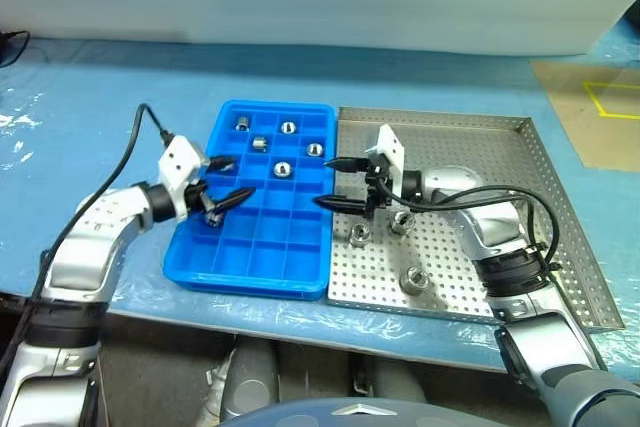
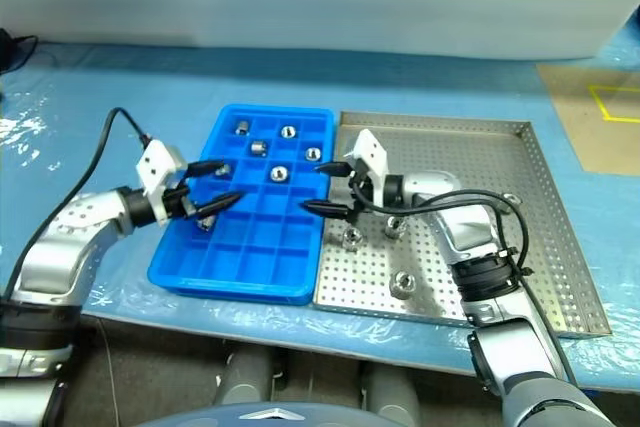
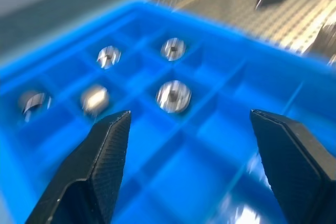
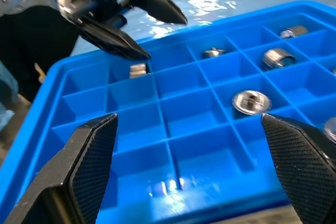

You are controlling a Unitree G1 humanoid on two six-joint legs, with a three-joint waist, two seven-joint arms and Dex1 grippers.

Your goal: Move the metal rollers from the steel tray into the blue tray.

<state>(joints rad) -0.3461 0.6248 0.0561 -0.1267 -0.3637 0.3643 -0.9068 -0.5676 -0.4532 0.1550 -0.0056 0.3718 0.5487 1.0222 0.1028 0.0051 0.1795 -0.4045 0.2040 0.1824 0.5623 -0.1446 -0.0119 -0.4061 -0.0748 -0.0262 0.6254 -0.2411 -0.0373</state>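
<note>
Left end effector [image 1: 222, 181] hovered with fingers parted and empty over the bright blue compartmented plastic tray [image 1: 196, 259], apparently after depositing a roller. Right end effector [image 1: 338, 183], fully spread and empty, spanned the seam beside the perforated steel tray [image 1: 520, 162]. Four shiny ring-shaped metal rollers [image 1: 411, 279] awaited transfer.

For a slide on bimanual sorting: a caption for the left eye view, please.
Both open grippers, left and right, hover over the blue tray holding metal rollers; four remain on the steel tray.

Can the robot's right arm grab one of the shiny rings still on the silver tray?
Probably yes: the right end effector is open and empty, and the metal rollers lie uncovered on the steel tray just beside it.
</note>
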